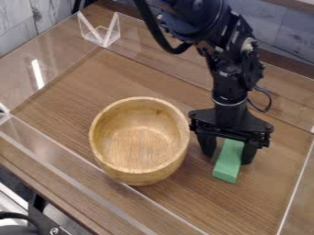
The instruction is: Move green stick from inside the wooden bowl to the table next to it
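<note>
Lying flat, green stick (229, 165) lengthwise toward camera-left foreground.

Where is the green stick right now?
The green stick lies on the table, just right of the wooden bowl in the camera view, between the open end effector's fingers.

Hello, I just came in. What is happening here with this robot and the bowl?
A single robot arm is working at a brown table with clear walls. Its gripper points down over a green stick, which lies on the table just to the right of the wooden bowl. The jaws stand open on either side of the stick. The bowl is empty, so the stick is already out and set beside it.
</note>
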`<state>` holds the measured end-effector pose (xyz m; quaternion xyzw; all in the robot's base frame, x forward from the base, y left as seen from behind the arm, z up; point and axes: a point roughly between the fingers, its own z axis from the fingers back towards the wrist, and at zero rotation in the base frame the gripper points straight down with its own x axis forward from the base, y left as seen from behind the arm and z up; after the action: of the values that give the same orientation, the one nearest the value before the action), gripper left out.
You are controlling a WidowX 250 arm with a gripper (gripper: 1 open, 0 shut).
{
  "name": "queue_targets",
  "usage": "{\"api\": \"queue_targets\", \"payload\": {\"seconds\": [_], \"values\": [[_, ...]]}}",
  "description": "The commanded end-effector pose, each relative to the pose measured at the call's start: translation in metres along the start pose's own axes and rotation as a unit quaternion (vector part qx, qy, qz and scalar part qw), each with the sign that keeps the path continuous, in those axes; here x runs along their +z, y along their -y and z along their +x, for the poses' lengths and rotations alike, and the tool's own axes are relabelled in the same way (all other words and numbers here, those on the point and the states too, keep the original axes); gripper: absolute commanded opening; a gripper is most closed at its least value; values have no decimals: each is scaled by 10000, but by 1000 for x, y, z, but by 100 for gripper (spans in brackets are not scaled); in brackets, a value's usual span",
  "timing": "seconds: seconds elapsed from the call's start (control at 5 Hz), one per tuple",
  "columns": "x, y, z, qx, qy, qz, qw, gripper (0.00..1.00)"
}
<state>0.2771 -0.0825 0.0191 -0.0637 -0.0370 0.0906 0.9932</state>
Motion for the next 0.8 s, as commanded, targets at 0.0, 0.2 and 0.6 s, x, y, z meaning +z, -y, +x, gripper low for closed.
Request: {"api": "queue_targets", "payload": {"seconds": [0.0, 0.2, 0.6], "values": [[7, 0, 8, 42, 147, -36, 9999, 0], [7, -2, 5, 32, 105, -16, 9999, 0], [8, -4, -2, 0, 6, 24, 10000, 0]]}}
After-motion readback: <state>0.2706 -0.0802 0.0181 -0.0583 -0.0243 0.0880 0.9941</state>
